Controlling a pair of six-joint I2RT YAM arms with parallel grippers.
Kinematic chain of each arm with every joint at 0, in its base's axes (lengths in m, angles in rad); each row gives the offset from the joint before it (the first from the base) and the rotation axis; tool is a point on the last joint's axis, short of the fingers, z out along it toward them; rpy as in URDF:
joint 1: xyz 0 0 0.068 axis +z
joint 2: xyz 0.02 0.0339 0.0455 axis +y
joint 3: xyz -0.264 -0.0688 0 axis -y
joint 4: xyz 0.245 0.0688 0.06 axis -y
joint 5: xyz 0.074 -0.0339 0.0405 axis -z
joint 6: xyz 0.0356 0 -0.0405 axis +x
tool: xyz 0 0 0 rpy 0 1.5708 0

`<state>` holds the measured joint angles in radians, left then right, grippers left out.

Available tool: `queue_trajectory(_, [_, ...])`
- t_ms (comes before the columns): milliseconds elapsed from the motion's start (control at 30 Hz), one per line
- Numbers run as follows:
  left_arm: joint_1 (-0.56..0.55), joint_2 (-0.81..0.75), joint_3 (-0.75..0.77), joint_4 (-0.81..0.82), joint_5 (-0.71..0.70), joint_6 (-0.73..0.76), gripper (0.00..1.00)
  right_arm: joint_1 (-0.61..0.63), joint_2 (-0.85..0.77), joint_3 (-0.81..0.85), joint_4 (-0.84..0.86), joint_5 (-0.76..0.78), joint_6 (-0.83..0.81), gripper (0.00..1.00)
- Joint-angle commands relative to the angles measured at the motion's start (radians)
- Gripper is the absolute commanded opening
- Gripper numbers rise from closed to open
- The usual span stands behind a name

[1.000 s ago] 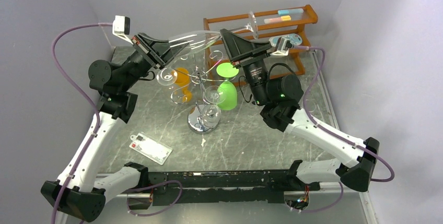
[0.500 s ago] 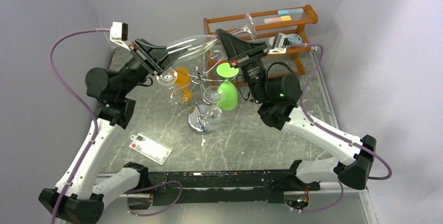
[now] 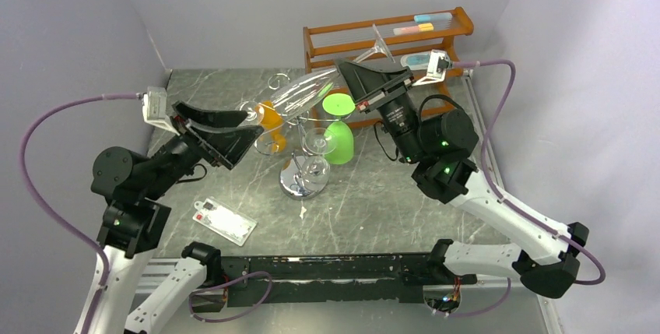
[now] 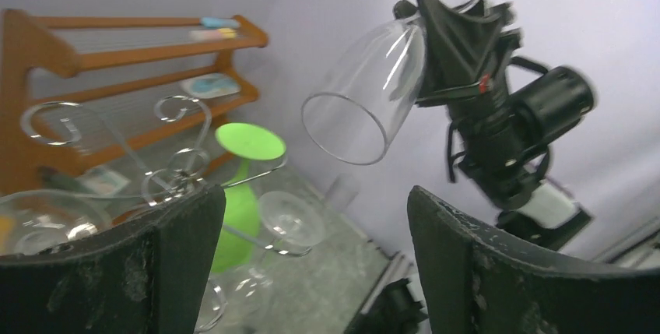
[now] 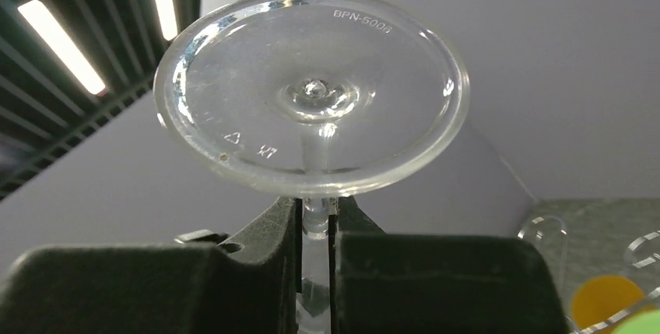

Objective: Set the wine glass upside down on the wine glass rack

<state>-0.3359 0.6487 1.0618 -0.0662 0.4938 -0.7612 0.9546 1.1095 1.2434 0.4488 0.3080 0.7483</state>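
Observation:
A clear wine glass (image 3: 300,91) hangs tilted in the air above the wine glass rack (image 3: 299,184), its open bowl pointing left and down. My right gripper (image 3: 352,83) is shut on its stem just under the round foot (image 5: 311,93); the stem (image 5: 315,221) sits pinched between the two pads. In the left wrist view the glass bowl (image 4: 366,93) floats ahead, apart from my left gripper (image 4: 311,198). That gripper (image 3: 253,125) stands wide open and empty, left of the rack. The rack's spiral arms (image 4: 180,108) carry other glasses.
On the rack hang a green glass (image 3: 339,143), an orange glass (image 3: 271,116) and clear glasses (image 3: 315,143). A brown wooden shelf (image 3: 389,32) stands at the back right. A white card (image 3: 224,221) lies on the marble table (image 3: 373,209) near the left arm.
My left gripper has let go of the glass bowl, opened wide and drawn back down and to the left. The right gripper has closed on the stem and now holds the glass alone.

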Motion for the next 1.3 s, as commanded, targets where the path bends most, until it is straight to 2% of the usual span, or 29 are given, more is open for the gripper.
queue_trajectory(0, [-0.005,-0.021,0.066,-0.285,-0.069,0.288,0.90,-0.004,-0.049,0.000,-0.139,-0.013,-0.107,0.00])
queue_trajectory(167, [-0.006,-0.021,0.122,-0.283,0.014,0.352,0.91,-0.005,-0.074,0.025,-0.211,-0.192,-0.242,0.00])
queue_trajectory(300, [-0.006,0.001,0.121,-0.138,0.164,0.271,0.92,-0.005,-0.081,0.040,-0.247,-0.398,-0.357,0.00])
queue_trajectory(400, [-0.006,0.026,0.103,0.010,0.297,0.194,0.92,-0.005,-0.055,0.075,-0.289,-0.622,-0.429,0.00])
queue_trajectory(533, [-0.005,0.071,0.124,0.099,0.325,0.110,0.92,-0.004,-0.004,0.106,-0.334,-0.808,-0.466,0.00])
queue_trajectory(733, [-0.006,0.117,0.097,0.274,0.400,-0.035,0.92,0.025,0.083,0.125,-0.335,-0.908,-0.455,0.00])
queue_trajectory(867, [-0.006,0.117,0.044,0.358,0.422,-0.103,0.91,0.055,0.116,0.132,-0.317,-0.912,-0.455,0.00])
queue_trajectory(1100, [-0.006,0.121,-0.007,0.372,0.446,-0.136,0.75,0.095,0.170,0.168,-0.312,-0.922,-0.455,0.00])
queue_trajectory(1267, [-0.006,0.123,-0.007,0.325,0.439,-0.103,0.66,0.118,0.193,0.179,-0.311,-0.913,-0.459,0.00])
